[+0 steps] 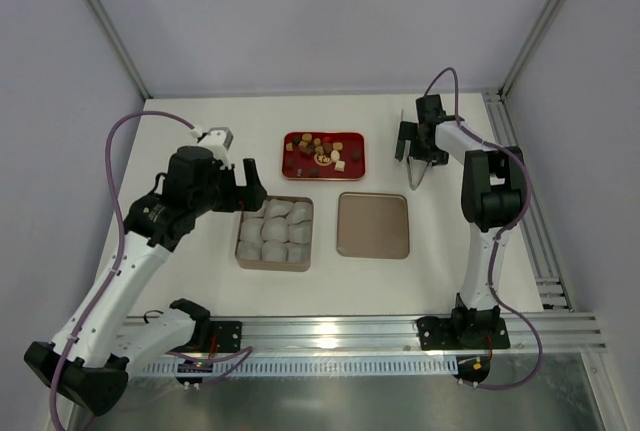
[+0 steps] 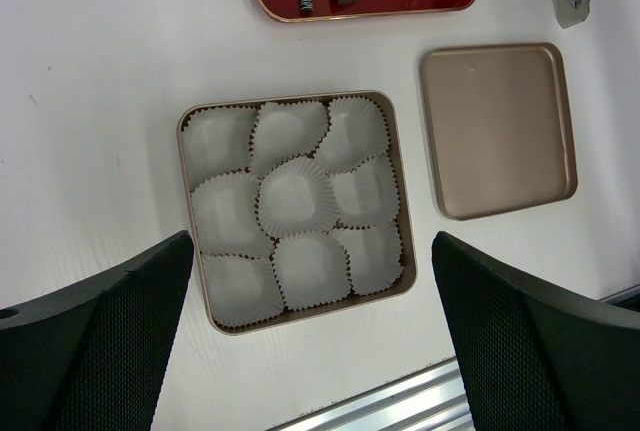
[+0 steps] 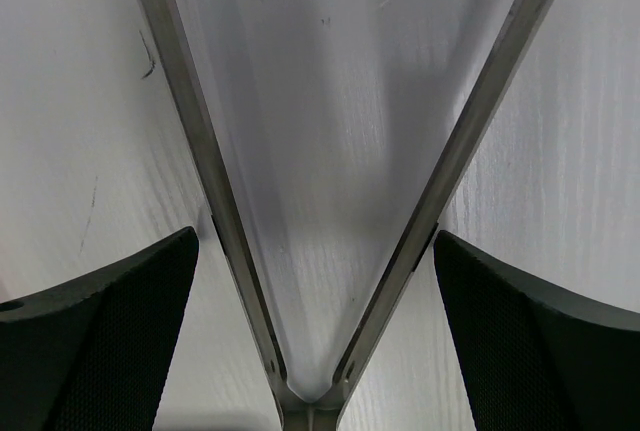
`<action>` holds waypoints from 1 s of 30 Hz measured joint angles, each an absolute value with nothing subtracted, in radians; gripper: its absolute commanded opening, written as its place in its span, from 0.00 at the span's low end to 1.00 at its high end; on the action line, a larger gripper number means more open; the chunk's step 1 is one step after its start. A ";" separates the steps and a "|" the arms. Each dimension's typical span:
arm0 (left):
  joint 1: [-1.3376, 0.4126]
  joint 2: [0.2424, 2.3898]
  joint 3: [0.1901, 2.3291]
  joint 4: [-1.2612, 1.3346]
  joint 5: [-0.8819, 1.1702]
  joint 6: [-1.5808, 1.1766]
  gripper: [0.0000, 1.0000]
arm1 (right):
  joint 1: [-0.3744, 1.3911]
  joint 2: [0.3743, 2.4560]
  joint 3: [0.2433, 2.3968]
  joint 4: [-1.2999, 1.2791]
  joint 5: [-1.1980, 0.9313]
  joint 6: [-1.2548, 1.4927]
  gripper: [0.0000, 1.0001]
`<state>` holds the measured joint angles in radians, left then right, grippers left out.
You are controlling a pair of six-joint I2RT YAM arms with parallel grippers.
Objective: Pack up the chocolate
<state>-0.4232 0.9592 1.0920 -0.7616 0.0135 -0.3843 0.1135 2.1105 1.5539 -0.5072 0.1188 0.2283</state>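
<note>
Nothing is packed yet. The tin (image 1: 273, 234), centre-left in the top view, holds 9 empty paper cups (image 2: 295, 196), its lid (image 1: 373, 224) beside it. The chocolate (image 1: 320, 151) sits on the red tray (image 1: 355, 166) above. The left gripper (image 1: 248, 189) and right gripper (image 1: 413, 143) gape wide and empty, the right one over the tongs (image 1: 414, 177).

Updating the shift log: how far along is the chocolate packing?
Done: the tin is open, lid beside it, nine paper cups in it, all empty. In hand: nothing gripped; the right fingers stand open astride the tongs, the left fingers open above the tin. Left: every chocolate lies on the red tray, so all the packing.
</note>
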 measured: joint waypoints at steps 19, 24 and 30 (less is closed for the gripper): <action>-0.423 0.986 1.092 -0.762 0.028 -0.385 1.00 | 0.107 2.149 1.630 -0.566 0.112 0.236 0.84; -0.423 0.991 1.092 -0.762 0.034 -0.385 1.00 | 0.107 2.149 1.626 -0.576 0.105 0.252 0.79; -0.423 0.991 1.092 -0.762 0.043 -0.386 1.00 | 0.107 2.149 1.626 -0.579 0.104 0.269 0.75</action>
<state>-0.4232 0.9909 1.0920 -0.7616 0.0433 -0.3859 0.1070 2.1494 1.6260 -0.5789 0.1043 0.2687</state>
